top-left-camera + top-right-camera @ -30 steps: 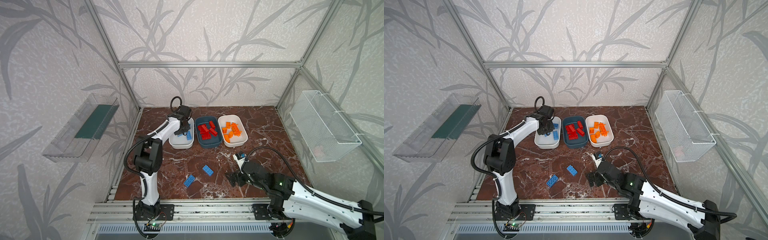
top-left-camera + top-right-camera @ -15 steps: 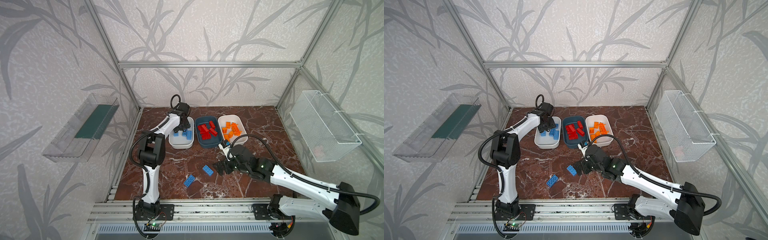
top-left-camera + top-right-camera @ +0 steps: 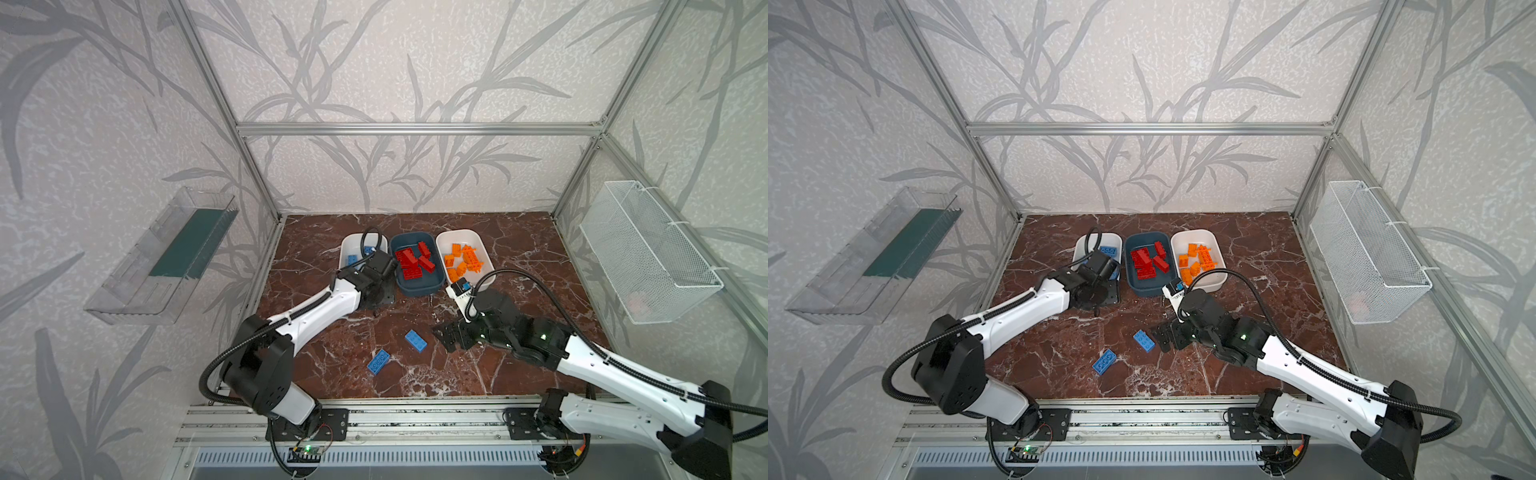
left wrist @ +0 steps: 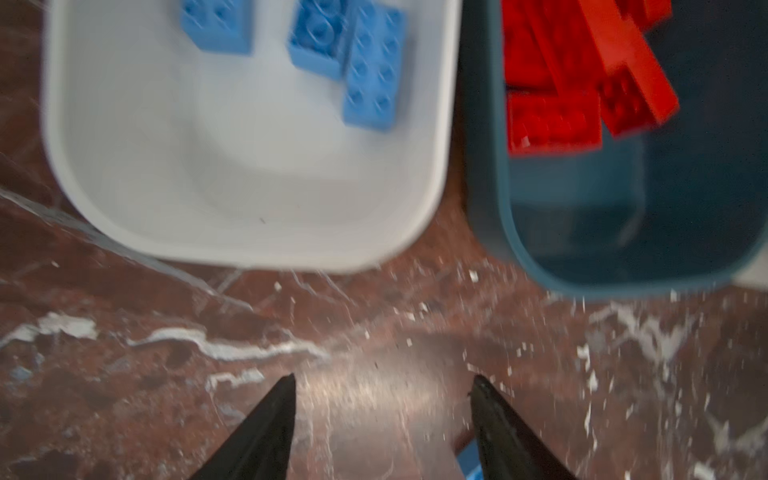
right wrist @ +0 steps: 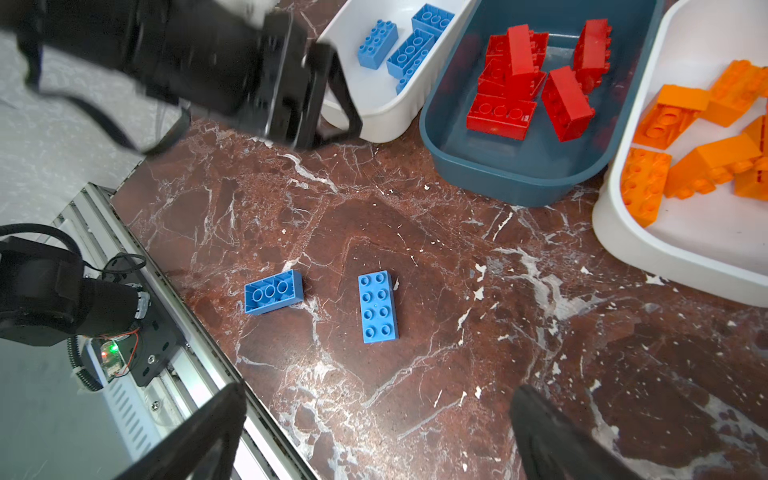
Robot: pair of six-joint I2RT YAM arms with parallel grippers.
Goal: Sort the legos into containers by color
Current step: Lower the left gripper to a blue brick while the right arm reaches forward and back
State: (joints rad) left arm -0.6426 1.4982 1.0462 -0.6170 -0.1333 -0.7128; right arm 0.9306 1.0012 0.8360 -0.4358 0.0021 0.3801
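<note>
Top view: legos are lying color-split, blue in the left white tub (image 3: pixel 348 243), red in the teal tub (image 3: pixel 417 289), orange in the right white tub (image 3: pixel 465 236), so sorting is probably nearly done. The left arm is reaching low, likely lining up the studs-up blue brick (image 3: pixel 416 340).

Left wrist: the left gripper (image 4: pixel 384 380) is hanging over bare marble beside that tub, fingers spread, pinching nothing.

Right wrist: the right gripper (image 5: pixel 376 390) is gaping wide and empty, with the studs-up brick ahead and the flipped blue brick (image 5: pixel 273 291) lying near it.
</note>
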